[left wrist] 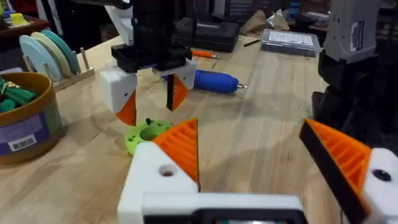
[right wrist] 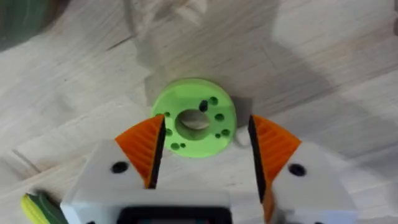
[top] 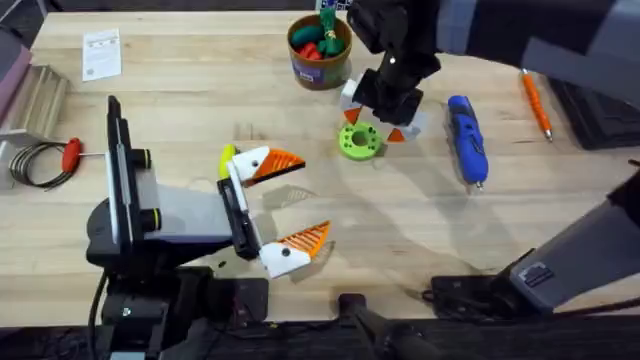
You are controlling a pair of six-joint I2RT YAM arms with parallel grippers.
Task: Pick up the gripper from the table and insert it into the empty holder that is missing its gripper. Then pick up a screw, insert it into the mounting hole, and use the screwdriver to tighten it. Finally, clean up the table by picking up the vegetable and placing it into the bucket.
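My right gripper [top: 373,126] hangs open just above a green disc [top: 358,140], its orange fingers [right wrist: 146,146] straddling the disc [right wrist: 196,124]. A small dark screw [left wrist: 148,122] stands in the disc's top. The blue screwdriver [top: 467,138] lies right of it. My left gripper [top: 290,205] is open and empty at mid-table, with both white holders [left wrist: 152,177] carrying orange fingers. The yellow-green vegetable [top: 228,158] lies just behind its far finger. The bucket [top: 320,52] stands at the back. No loose gripper is in view.
The bucket [left wrist: 25,118] holds red and green toys. An orange pen [top: 535,100] lies at the far right. At the left edge are a red-handled screwdriver [top: 70,155], a wire coil and a paper card [top: 100,52].
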